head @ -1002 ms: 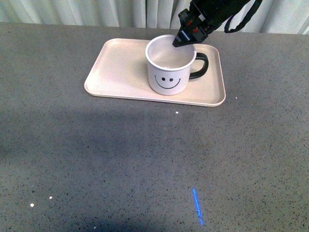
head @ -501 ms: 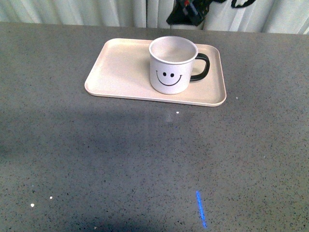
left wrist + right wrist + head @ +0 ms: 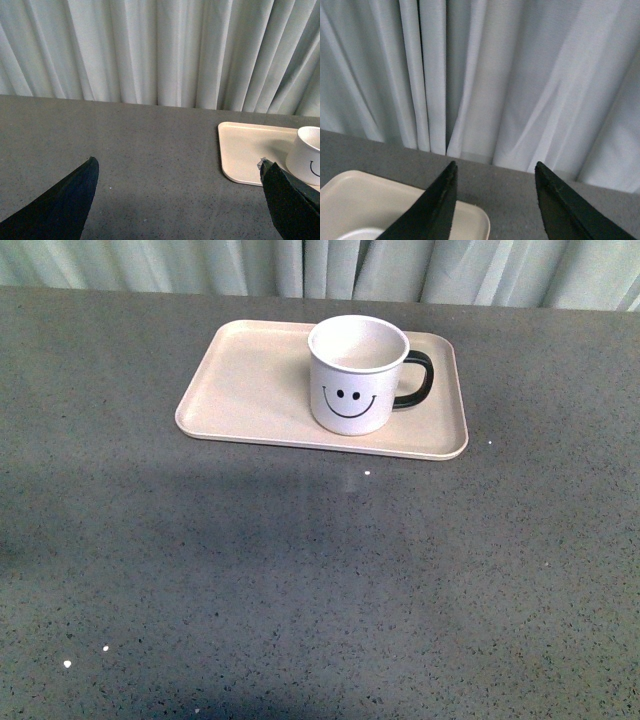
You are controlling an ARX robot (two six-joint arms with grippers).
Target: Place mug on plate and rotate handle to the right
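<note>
The white mug (image 3: 357, 375) with a black smiley face stands upright on the pale beige plate (image 3: 250, 380), right of its middle. Its black handle (image 3: 414, 379) points to the right. Neither arm shows in the front view. My left gripper (image 3: 177, 167) is open and empty, above bare table beside the plate (image 3: 245, 150); the mug's edge (image 3: 306, 156) shows there too. My right gripper (image 3: 495, 170) is open and empty, raised behind the plate's far corner (image 3: 370, 200), facing the curtain. A sliver of the mug's rim (image 3: 362, 234) shows below it.
The grey speckled table (image 3: 300, 570) stretches around the plate. A pale pleated curtain (image 3: 330, 265) hangs along the table's far edge.
My right gripper let go of the mug's rim, rose and left the front view. The mug stays on the plate, handle to the right. A blue streak on the table vanished.
</note>
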